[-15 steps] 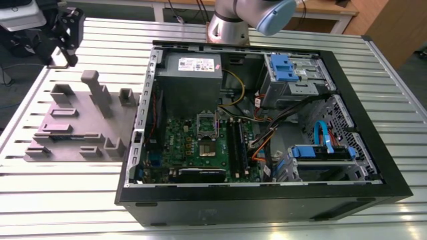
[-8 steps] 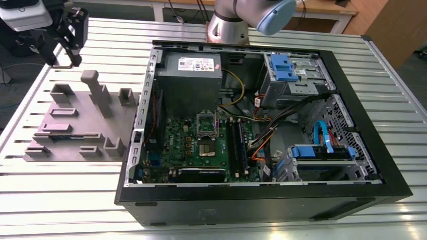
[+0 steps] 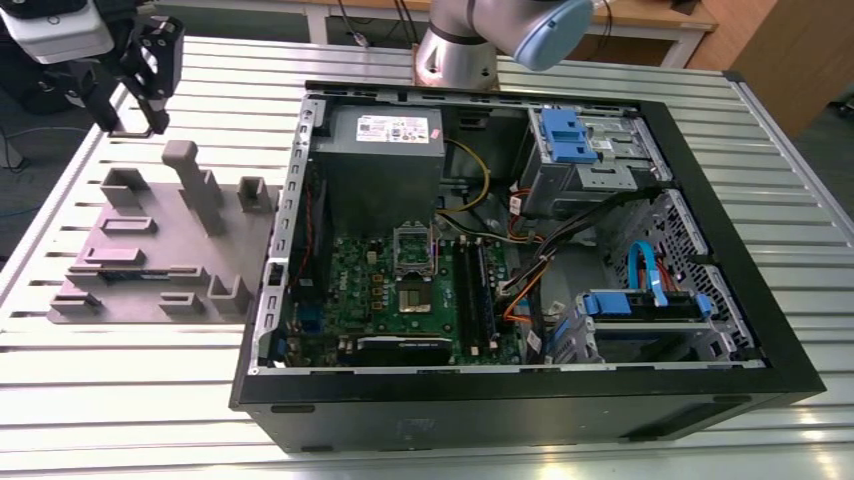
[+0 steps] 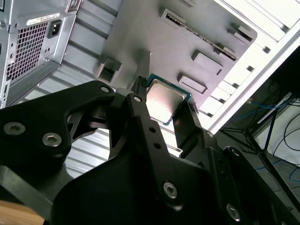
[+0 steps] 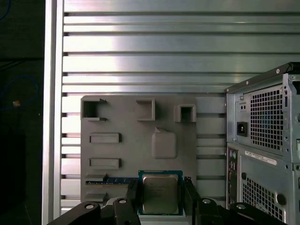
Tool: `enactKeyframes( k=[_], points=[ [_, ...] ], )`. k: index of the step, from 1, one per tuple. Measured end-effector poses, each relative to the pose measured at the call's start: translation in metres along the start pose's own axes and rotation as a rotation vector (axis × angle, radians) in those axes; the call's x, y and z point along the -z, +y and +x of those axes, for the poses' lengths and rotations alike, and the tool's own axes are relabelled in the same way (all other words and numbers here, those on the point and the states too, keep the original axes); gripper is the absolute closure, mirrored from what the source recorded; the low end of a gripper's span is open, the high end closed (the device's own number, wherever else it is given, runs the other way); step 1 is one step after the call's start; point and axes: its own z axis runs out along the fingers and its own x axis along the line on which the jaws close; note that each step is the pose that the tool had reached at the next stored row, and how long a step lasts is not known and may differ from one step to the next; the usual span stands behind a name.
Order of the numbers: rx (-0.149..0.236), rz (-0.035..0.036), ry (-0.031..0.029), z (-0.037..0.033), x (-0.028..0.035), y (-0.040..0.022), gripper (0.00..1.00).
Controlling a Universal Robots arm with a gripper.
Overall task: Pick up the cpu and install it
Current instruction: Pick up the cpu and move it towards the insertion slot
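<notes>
The cpu point(image 5: 160, 193), a small square chip with a shiny silver top and a thin rim, sits between my gripper's point(image 5: 161, 199) two black fingers point(image 5: 132, 197). In the second wrist view the cpu point(image 4: 165, 101) is likewise clamped in the gripper point(image 4: 164, 115). The gripper is shut on it and holds it in the air above the mauve-grey tray point(image 5: 126, 154). In the exterior view the gripper point(image 3: 134, 125) hangs above the tray's point(image 3: 147, 250) far end, at the exterior view's left. The metal-framed socket point(image 3: 415, 247) lies on the green motherboard inside the open case.
The open black computer case point(image 3: 534, 385) lies on the slatted metal table point(image 3: 120, 380), at the exterior view's right of the tray. Upright blocks point(image 3: 200, 185) rise from the tray. Cables, blue drive bays point(image 3: 567, 135) and a power supply point(image 3: 380, 130) crowd the case.
</notes>
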Motion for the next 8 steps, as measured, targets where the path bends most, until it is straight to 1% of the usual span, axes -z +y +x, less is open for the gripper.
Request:
enactKeyframes(
  k=[8],
  points=[
    [0.000, 0.0000, 0.0001, -0.0056, 0.0001, 0.0001, 0.53]
  ],
)
